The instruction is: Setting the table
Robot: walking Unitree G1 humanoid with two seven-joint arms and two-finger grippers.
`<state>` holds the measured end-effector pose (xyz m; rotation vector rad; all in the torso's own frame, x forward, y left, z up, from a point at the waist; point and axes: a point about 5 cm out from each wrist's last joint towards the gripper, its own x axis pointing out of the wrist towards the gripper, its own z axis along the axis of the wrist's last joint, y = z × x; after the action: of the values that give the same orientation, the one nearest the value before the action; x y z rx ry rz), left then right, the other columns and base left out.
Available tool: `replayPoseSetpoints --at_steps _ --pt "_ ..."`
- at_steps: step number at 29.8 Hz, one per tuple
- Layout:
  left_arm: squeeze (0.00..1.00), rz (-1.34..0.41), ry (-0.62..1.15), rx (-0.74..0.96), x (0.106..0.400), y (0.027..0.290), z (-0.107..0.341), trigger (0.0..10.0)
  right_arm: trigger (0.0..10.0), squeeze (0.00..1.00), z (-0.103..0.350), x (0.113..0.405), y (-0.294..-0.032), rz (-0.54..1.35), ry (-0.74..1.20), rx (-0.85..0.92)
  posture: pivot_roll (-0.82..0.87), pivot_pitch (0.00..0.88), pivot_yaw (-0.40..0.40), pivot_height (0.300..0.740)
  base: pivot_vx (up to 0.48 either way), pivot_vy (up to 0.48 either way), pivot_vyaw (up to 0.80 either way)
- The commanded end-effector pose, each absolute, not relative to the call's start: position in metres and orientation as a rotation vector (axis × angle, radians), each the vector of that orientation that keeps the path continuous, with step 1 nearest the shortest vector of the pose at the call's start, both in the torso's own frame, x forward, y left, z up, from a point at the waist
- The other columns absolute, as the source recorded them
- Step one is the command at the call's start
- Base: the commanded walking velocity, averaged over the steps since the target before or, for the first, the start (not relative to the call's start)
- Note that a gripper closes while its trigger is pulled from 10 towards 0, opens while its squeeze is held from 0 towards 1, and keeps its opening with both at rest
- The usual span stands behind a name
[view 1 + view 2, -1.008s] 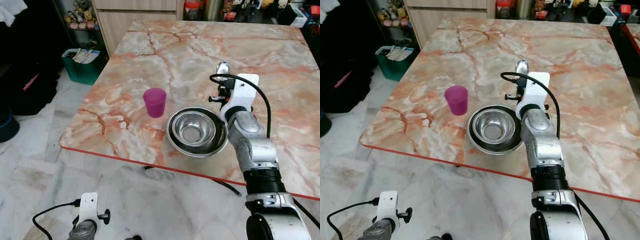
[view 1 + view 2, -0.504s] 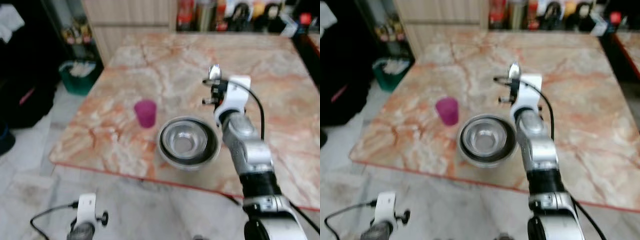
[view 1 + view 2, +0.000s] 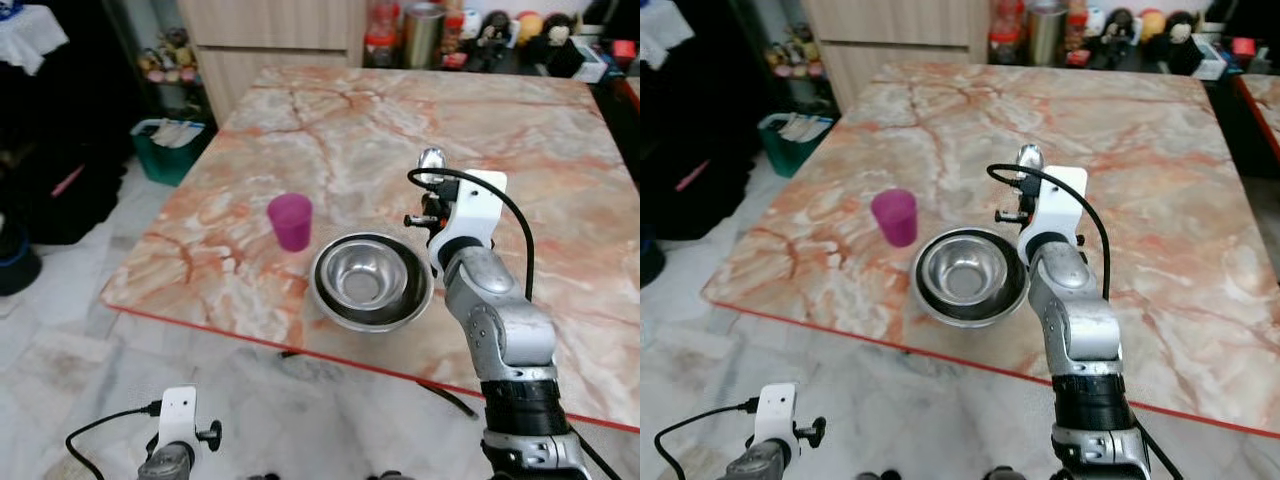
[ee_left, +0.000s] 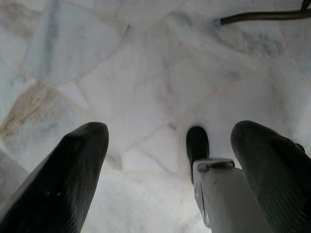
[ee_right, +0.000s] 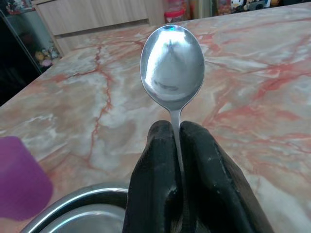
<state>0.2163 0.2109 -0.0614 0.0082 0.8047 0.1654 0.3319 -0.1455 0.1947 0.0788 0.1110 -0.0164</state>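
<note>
A steel bowl sits near the front edge of the marble table, with a magenta cup just to its left. My right gripper is shut on the handle of a metal spoon, whose bowl end points up and away just behind the steel bowl's right rim. The steel bowl's rim and the cup lie left of the gripper in the right wrist view. My left gripper hangs open low over the floor, holding nothing.
A green bin stands on the floor left of the table, beside a wooden cabinet. Bottles and toys line the far side. A dark cable lies on the pale tiled floor under the table's front edge.
The camera has tilted and shifted, so the whole scene sits lower in view. The spoon stays in my right gripper behind the bowl; the left arm still hangs.
</note>
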Motion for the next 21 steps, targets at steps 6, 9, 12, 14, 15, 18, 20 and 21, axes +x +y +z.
replayPoseSetpoints --at_steps 6,9,12,14,15,18,20,21 --pt "0.0 0.166 0.821 -0.001 0.214 0.213 -0.063 10.0 10.0 0.0 0.184 0.31 -0.158 -0.084 0.193 0.073 -0.13 0.191 0.06 0.74 0.0 0.0 0.0" --pt "0.0 0.166 0.822 0.0 0.214 0.211 -0.063 10.0 10.0 0.0 0.176 0.306 -0.167 -0.121 0.232 0.056 -0.13 0.191 0.058 0.74 0.0 0.0 0.0" --pt "0.0 0.167 0.822 -0.001 0.214 0.21 -0.063 10.0 10.0 0.0 0.172 0.3 -0.17 -0.136 0.254 0.049 -0.13 0.192 0.057 0.74 0.0 0.0 0.0" --pt "0.0 0.167 0.822 -0.002 0.214 0.209 -0.063 10.0 10.0 0.0 0.17 0.296 -0.174 -0.155 0.266 0.046 -0.13 0.193 0.057 0.74 0.0 0.0 0.0" --pt "0.0 0.166 0.822 -0.002 0.215 0.209 -0.063 10.0 10.0 0.0 0.17 0.295 -0.174 -0.156 0.27 0.046 -0.13 0.193 0.057 0.74 0.0 0.0 0.0" --pt "0.0 0.165 0.823 -0.001 0.215 0.208 -0.063 10.0 10.0 0.0 0.164 0.289 -0.175 -0.162 0.309 0.043 -0.13 0.193 0.057 0.74 0.0 0.0 0.0" --pt "0.0 0.165 0.823 -0.001 0.215 0.208 -0.063 10.0 10.0 0.0 0.161 0.287 -0.174 -0.159 0.319 0.046 -0.13 0.194 0.057 0.74 0.0 0.0 0.0" --pt "0.0 0.165 0.822 -0.001 0.215 0.208 -0.063 10.0 10.0 0.0 0.159 0.286 -0.174 -0.158 0.325 0.047 -0.13 0.195 0.058 0.74 0.0 0.0 0.0"
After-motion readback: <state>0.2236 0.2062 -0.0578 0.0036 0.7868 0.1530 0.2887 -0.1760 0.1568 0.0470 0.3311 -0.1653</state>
